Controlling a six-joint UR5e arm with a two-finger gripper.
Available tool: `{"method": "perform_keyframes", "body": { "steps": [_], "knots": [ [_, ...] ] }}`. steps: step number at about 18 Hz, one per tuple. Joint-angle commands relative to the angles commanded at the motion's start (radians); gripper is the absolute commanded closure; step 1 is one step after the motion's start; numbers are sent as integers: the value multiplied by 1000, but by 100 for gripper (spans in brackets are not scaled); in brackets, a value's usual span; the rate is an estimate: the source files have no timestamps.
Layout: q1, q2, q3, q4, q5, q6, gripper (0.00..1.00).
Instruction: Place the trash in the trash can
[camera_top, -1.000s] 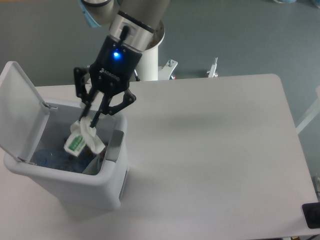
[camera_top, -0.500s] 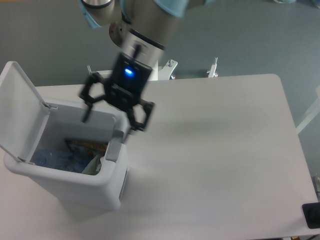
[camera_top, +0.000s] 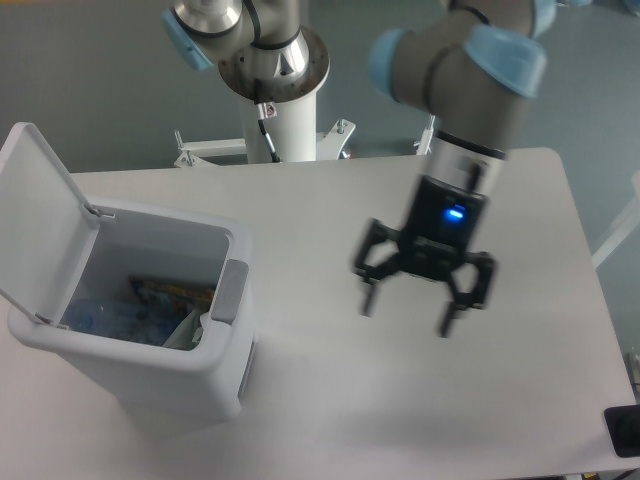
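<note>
The trash can (camera_top: 225, 375) stands at the table's left with its flip lid (camera_top: 35, 215) swung open and leaning back to the left. Inside it lie the crushed clear bottle (camera_top: 100, 318) at the bottom left, a white crumpled wrapper (camera_top: 192, 328) against the right wall, and an orange and blue packet (camera_top: 172, 296). My gripper (camera_top: 404, 316) hangs over the middle of the table, well to the right of the can. Its fingers are spread wide, with nothing between them.
The arm's white base column (camera_top: 283, 125) rises behind the table's far edge, with metal clamps (camera_top: 428, 135) beside it. A dark object (camera_top: 624, 430) sits at the table's front right corner.
The gripper let go of the white wrapper over the can, opened, and swung right across the table to its middle. The wrapper now lies inside the can.
</note>
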Motion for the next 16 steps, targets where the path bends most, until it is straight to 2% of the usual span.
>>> {"method": "perform_keyframes", "body": {
  "steps": [1,3,5,7,11,16],
  "knots": [
    [-3,5,-11,0,57,19,0],
    [-6,18,-40,-2,257,26,0],
    [-35,18,-57,-2,364,45,0],
    [-54,15,-90,1,408,135,0],
    [-86,21,-149,0,539,445,0],
    [-87,23,-173,8,557,485,0]
  ]
}}
